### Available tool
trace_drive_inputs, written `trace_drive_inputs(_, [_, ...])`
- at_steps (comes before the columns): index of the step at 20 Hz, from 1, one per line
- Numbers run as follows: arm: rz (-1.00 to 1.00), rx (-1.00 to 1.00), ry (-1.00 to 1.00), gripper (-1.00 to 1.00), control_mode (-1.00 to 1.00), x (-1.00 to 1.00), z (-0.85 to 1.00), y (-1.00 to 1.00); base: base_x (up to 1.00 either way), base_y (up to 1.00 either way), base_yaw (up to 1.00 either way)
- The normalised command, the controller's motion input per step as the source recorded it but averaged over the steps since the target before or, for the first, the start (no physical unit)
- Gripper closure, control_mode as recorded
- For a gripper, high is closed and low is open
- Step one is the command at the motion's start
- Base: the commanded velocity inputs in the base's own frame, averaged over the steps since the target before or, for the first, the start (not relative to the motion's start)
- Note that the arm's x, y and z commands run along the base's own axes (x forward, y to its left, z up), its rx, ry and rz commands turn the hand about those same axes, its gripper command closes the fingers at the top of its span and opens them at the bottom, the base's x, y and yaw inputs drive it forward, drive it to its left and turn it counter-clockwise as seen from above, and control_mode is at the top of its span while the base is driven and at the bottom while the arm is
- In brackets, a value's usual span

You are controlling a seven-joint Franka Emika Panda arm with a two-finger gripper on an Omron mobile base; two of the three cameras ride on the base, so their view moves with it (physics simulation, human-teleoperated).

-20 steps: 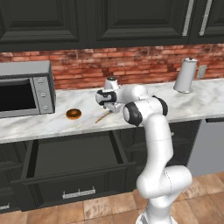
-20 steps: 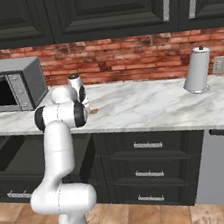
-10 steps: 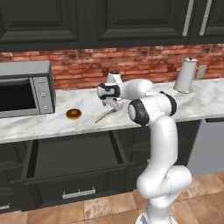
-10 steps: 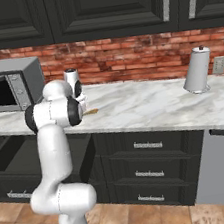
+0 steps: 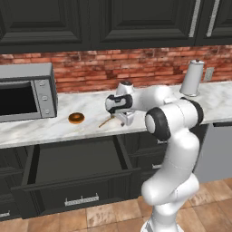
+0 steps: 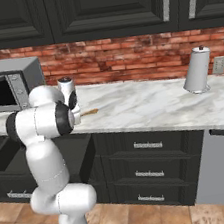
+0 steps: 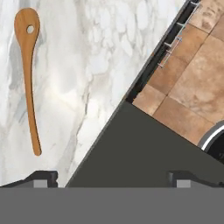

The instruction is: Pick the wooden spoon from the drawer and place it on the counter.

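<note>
The wooden spoon (image 7: 29, 78) is lying flat on the worktop (image 5: 54, 127), right of the donut (image 5: 76, 118). The end effector (image 7: 109, 177) is hovering beside the spoon, fingers spread wide and holding nothing, over the open drawer (image 5: 77, 167).

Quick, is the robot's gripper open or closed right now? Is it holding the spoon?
Gripper: open and holding nothing. The wooden spoon lies flat on the counter, apart from the fingertips.

At the upper left of the hand view, the wooden spoon (image 7: 29, 78) looks smooth, matt orange wood. The counter (image 7: 87, 70) beneath is polished grey-veined marble. The drawer (image 5: 72, 163) is matt black, with a shiny metal bar handle (image 5: 81, 199).
</note>
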Motion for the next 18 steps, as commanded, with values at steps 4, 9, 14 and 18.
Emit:
trace_drive_inputs(4, [-0.05,0.08,-0.06,-1.0,-1.0,-1.0,0.0,0.0,0.0,0.0,0.0])
trace_drive_inputs(9, [-0.04,0.11,-0.03,-1.0,-1.0,-1.0,0.0,0.0,0.0,0.0,0.0])
trace_drive_inputs(14, [-0.03,0.13,0.0,-1.0,-1.0,-1.0,0.0,0.0,0.0,0.0,0.0])
trace_drive_inputs(18, [-0.08,0.11,0.0,-1.0,-1.0,-0.95,0.0,0.0,0.0,0.0,0.0])
